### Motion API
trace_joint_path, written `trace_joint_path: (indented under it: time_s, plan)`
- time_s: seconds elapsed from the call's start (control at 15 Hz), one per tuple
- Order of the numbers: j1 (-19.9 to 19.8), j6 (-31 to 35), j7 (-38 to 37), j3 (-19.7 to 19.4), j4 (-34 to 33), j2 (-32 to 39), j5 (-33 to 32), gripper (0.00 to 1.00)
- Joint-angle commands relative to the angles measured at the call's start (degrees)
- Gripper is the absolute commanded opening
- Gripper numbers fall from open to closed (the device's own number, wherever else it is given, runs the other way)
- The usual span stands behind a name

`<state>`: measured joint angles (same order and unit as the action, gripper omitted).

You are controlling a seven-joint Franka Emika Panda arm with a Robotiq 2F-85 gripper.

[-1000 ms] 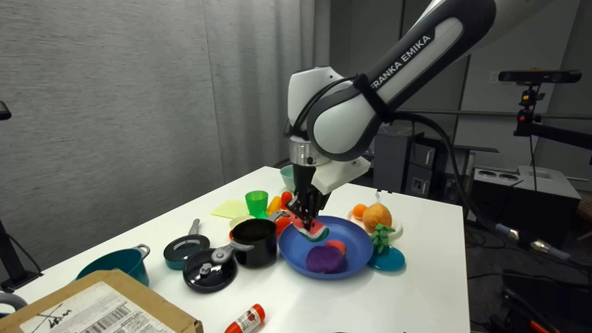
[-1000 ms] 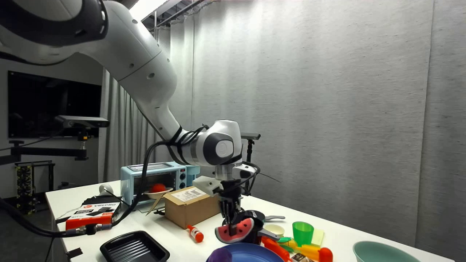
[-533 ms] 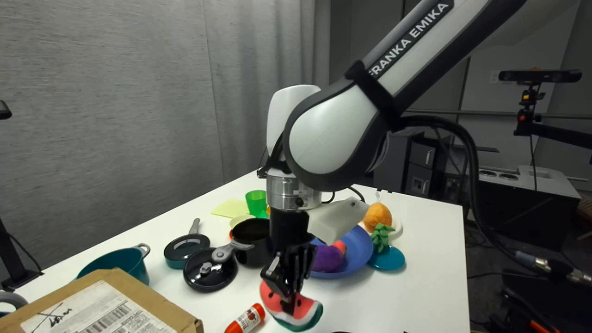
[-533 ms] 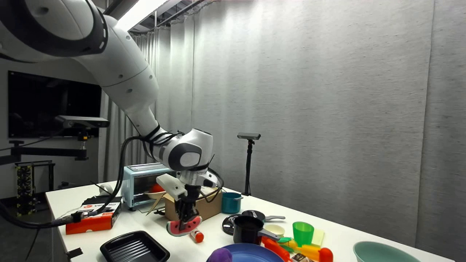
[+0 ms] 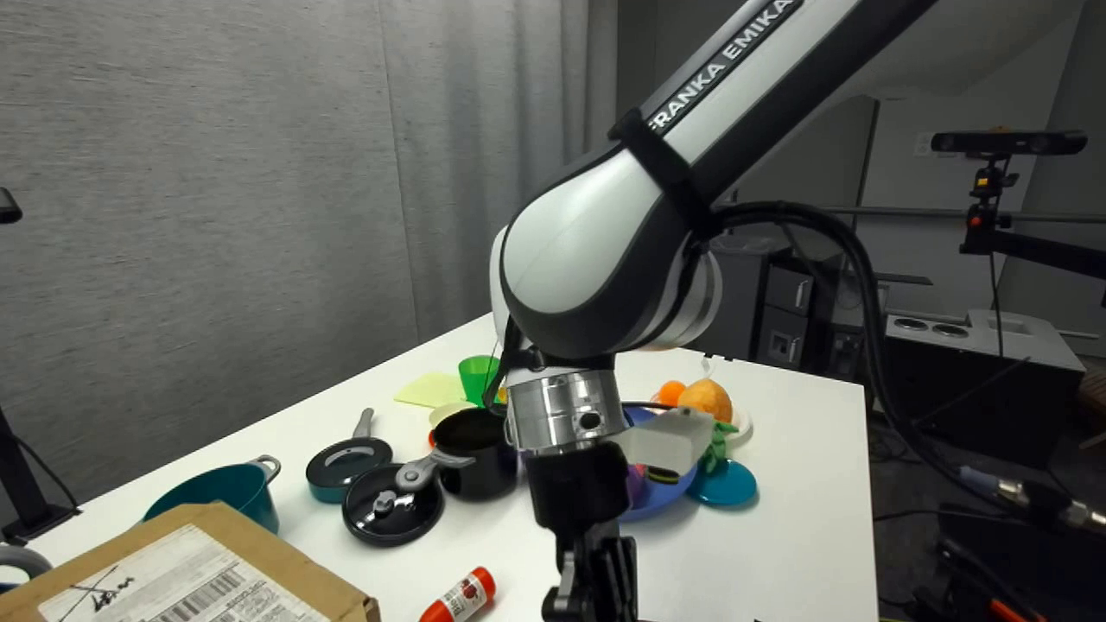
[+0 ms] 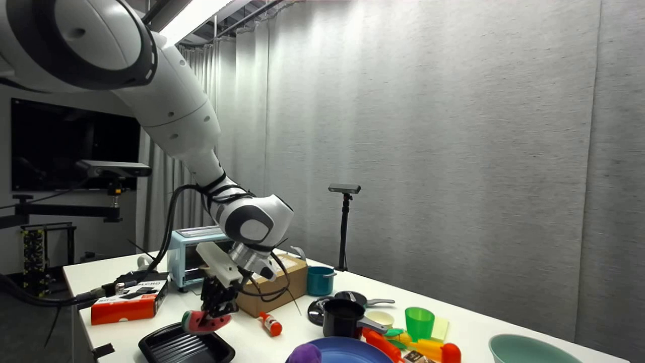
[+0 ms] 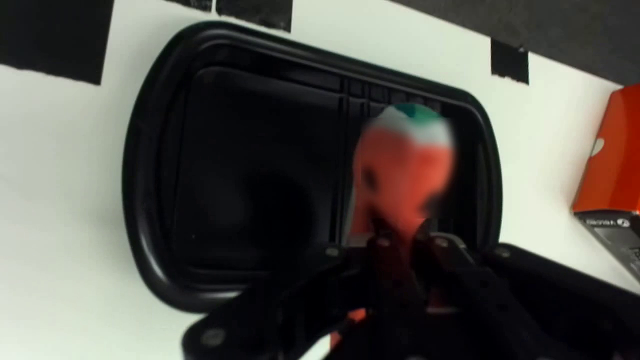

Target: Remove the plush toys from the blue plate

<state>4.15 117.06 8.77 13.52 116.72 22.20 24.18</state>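
The end effector (image 7: 401, 231) pinches the watermelon toy (image 6: 212, 325), which shows at lower left in an exterior view; the grip falls near its middle, which probably keeps so soft a slice from swinging. The black tray (image 7: 250, 150) fills the middle of the wrist view, and the toy, blurred there, covers its right part, green rind towards the top of the frame. I make out no contact below, so I take it to be hanging just above the tray, ready for lowering. That tray, near the red box (image 6: 128, 311) on the counter (image 5: 760, 570), looks a sensible landing spot: its raised rim should stop the slice from rocking away. The blue plate (image 6: 347, 352) lies well apart, at the bottom middle of the frame, with the purple toy (image 6: 305, 354) at its left side, seemingly on it, so I judge the clearing only part done. The black pot (image 6: 340, 320) stands beside the plate, perhaps why the tray's side suits better. In an exterior view the round orange toy (image 5: 706, 399) sits at middle right, beyond the plate. The arm (image 5: 575, 233) covers much of the plate there, so what else lies on it I can't say.
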Motion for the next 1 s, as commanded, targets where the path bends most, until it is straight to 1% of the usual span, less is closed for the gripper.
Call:
trace_joint_path:
  time_s: [0.0, 0.07, 0.13, 0.2, 0.27, 0.4, 0.53, 0.73, 0.93]
  plan:
    - [-0.89, -10.45, 4.64, -0.10, -5.24, 5.50, 1.25, 0.02]
    - [-0.39, -11.81, 4.58, -0.44, -5.89, 6.22, 0.18, 0.23]
    - [0.06, -11.83, 4.94, -0.72, -6.34, 6.45, -0.75, 0.34]
    - [0.36, -11.46, 4.87, -1.01, -6.69, 6.61, -1.47, 0.40]
    - [0.83, -9.77, 4.40, -1.52, -6.76, 6.11, -2.75, 0.48]
    - [1.60, -5.20, 3.19, -2.73, -6.31, 4.30, -5.97, 0.64]
    - [1.32, -0.91, 2.50, -3.54, -6.21, 2.29, -8.33, 0.80]
    - [0.74, 5.53, 0.60, -5.54, -5.42, -0.70, -11.96, 0.99]
    - [0.44, 11.39, -4.04, -9.19, -4.26, -1.65, -17.56, 1.00]
